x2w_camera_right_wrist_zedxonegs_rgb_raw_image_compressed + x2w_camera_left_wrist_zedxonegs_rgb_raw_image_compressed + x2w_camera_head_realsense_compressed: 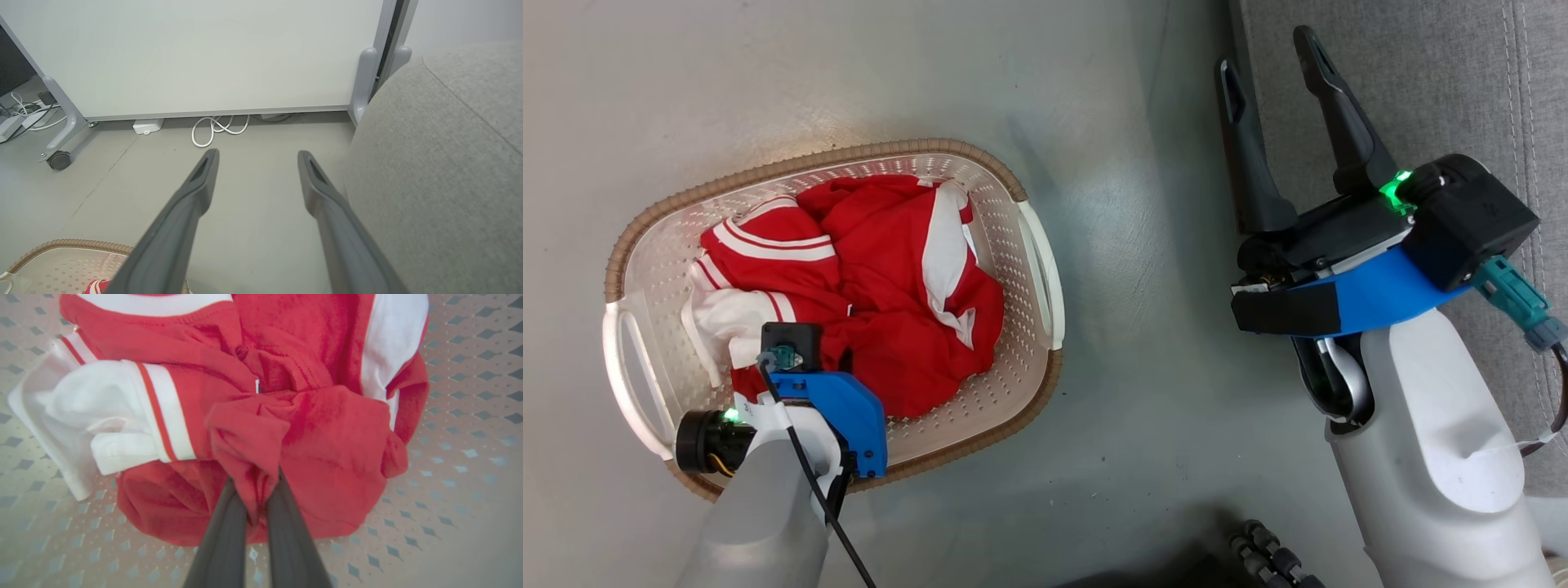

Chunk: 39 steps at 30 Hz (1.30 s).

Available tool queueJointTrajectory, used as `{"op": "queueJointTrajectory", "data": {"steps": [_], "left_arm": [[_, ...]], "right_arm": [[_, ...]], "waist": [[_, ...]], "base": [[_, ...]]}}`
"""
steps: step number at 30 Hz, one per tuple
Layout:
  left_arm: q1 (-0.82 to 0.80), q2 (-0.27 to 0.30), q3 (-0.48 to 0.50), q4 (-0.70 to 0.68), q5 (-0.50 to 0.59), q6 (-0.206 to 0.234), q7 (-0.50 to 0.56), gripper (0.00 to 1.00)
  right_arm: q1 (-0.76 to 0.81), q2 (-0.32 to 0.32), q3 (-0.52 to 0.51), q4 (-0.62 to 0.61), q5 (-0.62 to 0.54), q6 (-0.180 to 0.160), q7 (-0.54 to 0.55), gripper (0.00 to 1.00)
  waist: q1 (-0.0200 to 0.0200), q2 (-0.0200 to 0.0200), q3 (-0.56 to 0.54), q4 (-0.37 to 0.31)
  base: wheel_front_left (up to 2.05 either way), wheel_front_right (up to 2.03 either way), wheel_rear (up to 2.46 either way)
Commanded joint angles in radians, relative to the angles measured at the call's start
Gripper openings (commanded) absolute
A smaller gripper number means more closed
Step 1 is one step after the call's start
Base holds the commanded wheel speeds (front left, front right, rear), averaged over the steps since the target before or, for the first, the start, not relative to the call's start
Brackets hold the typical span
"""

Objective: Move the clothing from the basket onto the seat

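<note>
Jaws of the left gripper are pinching a raised fold of the clothing at lower centre of the left wrist view. The bite is looking thin, so a slow, straight lift is advisable. In the head view the pile is lying in the basket at centre left, with the seat waiting at upper right. In the right wrist view the right gripper is standing wide open and is holding nothing.
</note>
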Motion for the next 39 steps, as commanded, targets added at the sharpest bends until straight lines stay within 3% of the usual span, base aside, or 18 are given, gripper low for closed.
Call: {"op": "queueJointTrajectory", "data": {"steps": [1,16,28,39], "left_arm": [[-0.020,0.003,-0.002,0.005,-0.002,-0.006,0.000,0.00],[-0.023,-0.001,-0.025,0.063,-0.023,-0.035,-0.066,0.00],[0.046,-0.031,-0.075,0.112,-0.040,-0.068,-0.154,0.00],[0.125,-0.052,-0.182,0.072,-0.075,-0.083,-0.217,0.00]], "right_arm": [[-0.011,-0.004,0.000,-0.004,0.010,0.000,-0.006,1.00],[0.013,-0.004,0.007,0.031,0.011,0.000,-0.006,1.00],[0.114,-0.004,0.003,0.110,-0.010,0.000,-0.005,1.00],[0.247,-0.004,-0.007,0.190,-0.041,0.000,-0.004,1.00]], "waist": [[-0.0001,0.0001,-0.001,0.000],[-0.0001,0.0001,-0.085,0.021],[-0.0001,0.0001,-0.356,0.065],[-0.0001,0.0001,-0.639,0.111]], "base": [[0.00,0.00,0.00],[0.00,0.00,0.00],[0.00,0.00,0.00],[0.00,0.00,0.00]]}}
